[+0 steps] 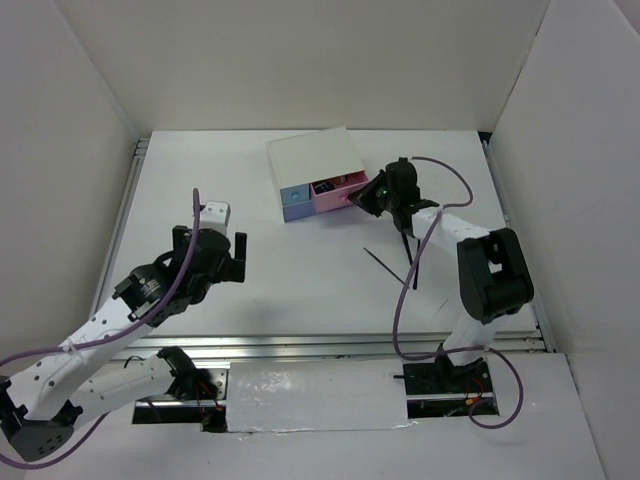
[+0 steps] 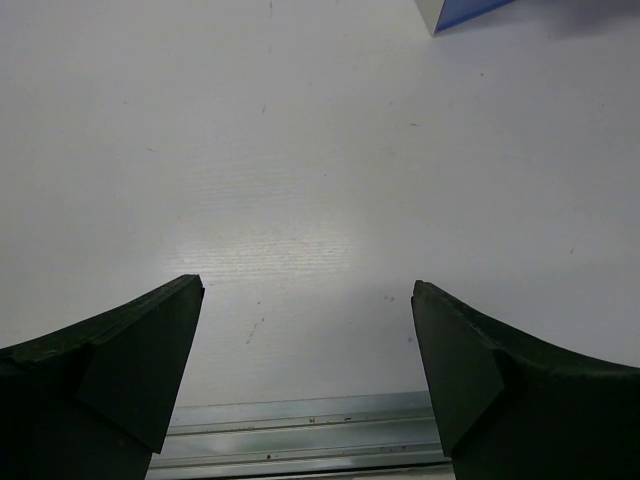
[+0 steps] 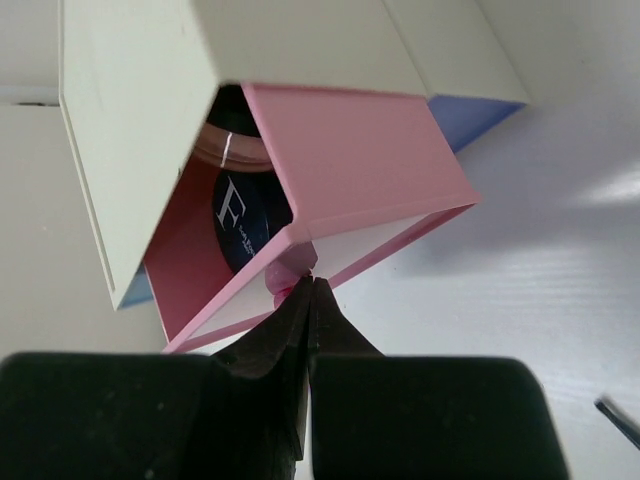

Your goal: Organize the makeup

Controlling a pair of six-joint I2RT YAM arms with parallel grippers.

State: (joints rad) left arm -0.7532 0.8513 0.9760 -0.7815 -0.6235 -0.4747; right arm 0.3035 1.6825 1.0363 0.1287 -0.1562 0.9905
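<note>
The white box stands at the back of the table, its pink drawer pulled partly out. In the right wrist view the pink drawer holds the dark-blue compact marked "F", with another round dark item behind it. My right gripper is shut and empty, its tips at the drawer's small pink knob; it also shows in the top view. Thin black brushes lie on the table beside the right arm. My left gripper is open and empty over bare table.
The blue drawer is closed, left of the pink one; its corner shows in the left wrist view. A metal rail runs along the table's near edge. White walls enclose the table on three sides.
</note>
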